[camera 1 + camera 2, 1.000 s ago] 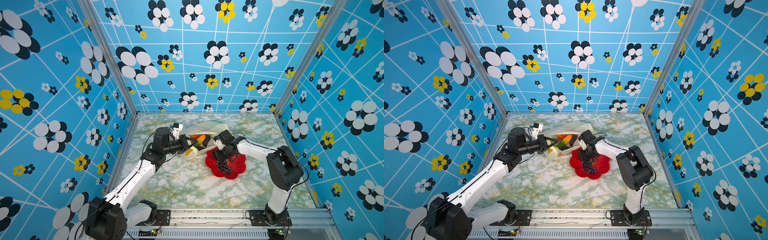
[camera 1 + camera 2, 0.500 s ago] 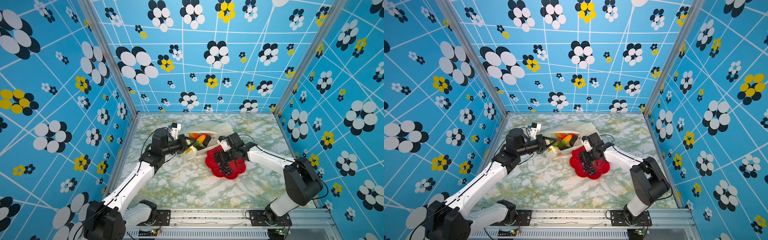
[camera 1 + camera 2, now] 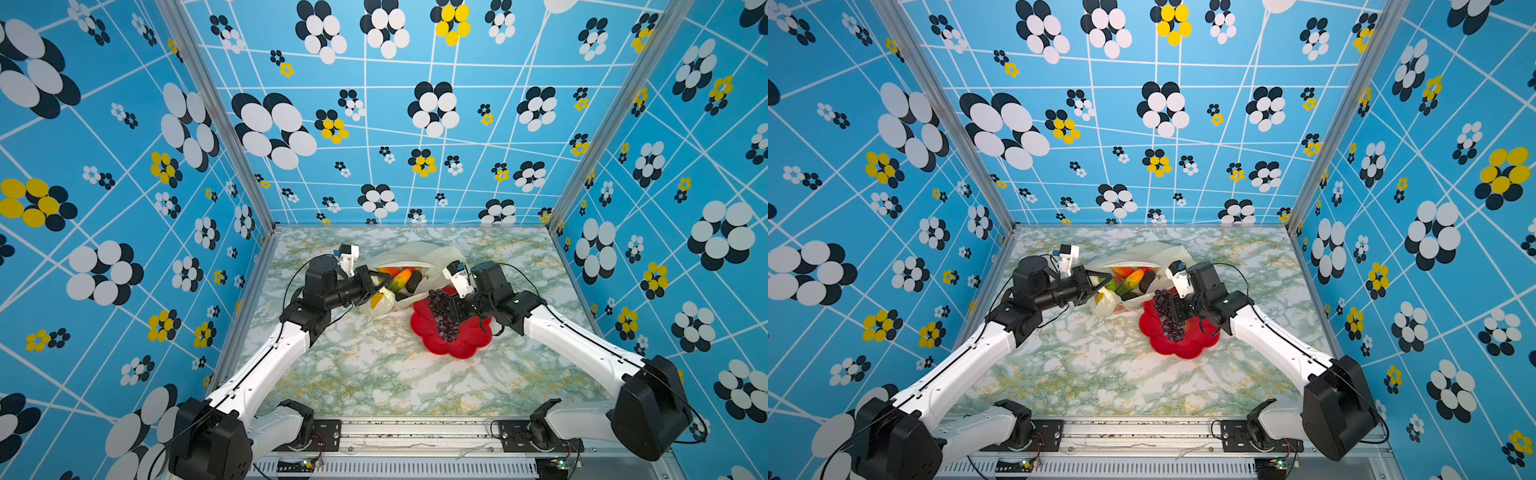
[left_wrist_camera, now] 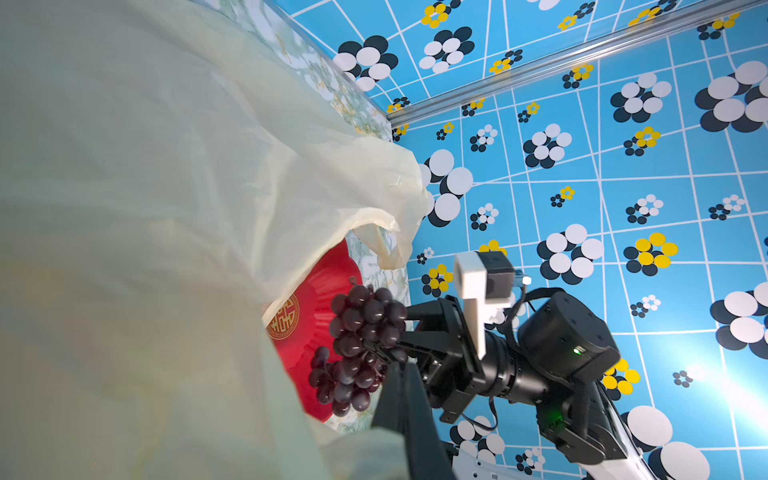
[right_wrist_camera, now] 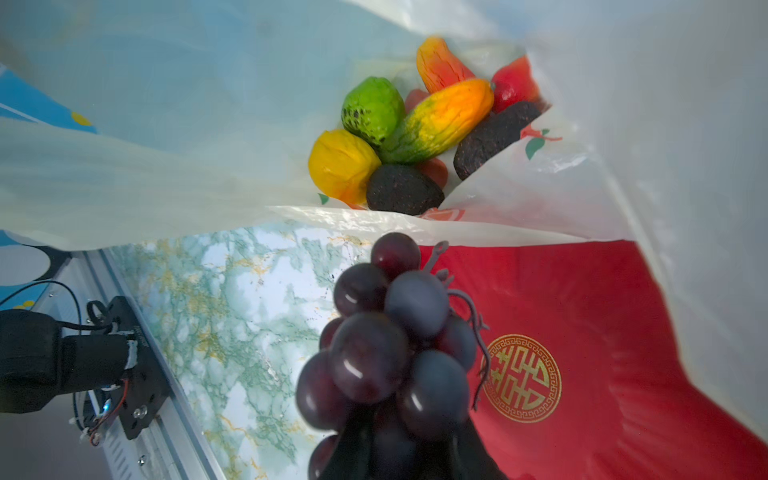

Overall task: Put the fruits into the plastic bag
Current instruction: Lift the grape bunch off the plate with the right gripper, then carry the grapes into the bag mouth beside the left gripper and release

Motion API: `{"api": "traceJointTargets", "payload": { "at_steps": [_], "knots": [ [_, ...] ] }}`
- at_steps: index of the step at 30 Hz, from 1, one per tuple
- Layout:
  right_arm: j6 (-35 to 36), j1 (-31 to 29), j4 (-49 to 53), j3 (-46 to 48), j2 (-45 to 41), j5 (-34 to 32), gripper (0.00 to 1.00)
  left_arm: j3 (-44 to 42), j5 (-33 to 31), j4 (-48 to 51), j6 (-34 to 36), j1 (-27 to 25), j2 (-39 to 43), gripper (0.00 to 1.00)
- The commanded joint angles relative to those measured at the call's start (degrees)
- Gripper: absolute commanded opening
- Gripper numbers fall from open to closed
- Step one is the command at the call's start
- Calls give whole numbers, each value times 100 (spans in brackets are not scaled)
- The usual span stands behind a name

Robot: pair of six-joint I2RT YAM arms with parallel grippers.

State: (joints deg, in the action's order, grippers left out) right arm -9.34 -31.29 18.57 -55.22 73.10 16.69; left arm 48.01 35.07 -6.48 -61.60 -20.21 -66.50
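Right gripper clamped on grapes over red plate, beside bag mouth; contact with plate unclear. Left gripper pinched shut on bag rim, fingertips buried in plastic. Other fruits inside bag, partly veiled by film.

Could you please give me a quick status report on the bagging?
Left gripper shut on plastic bag rim, mouth open. Right gripper shut on grape bunch, over red plate. Other fruits in bag. Nothing between bunch and mouth.
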Motion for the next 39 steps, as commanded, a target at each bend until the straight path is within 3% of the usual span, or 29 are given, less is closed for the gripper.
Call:
{"api": "traceJointTargets", "payload": {
  "at_steps": [1,14,30,39],
  "knots": [
    [-202,32,-245,-398,-409,133,22,47,-77,-108,-39,26,-99,0],
    [-88,27,-353,-2186,-423,2,19,301,-216,124,-328,-72,-179,0],
    [-799,26,-2959,-1643,805,621,18,868,316,283,-617,97,-854,0],
    [-504,26,-4366,-1171,1629,899,14,1256,755,-378,-1083,215,-1452,0]
  ]
}}
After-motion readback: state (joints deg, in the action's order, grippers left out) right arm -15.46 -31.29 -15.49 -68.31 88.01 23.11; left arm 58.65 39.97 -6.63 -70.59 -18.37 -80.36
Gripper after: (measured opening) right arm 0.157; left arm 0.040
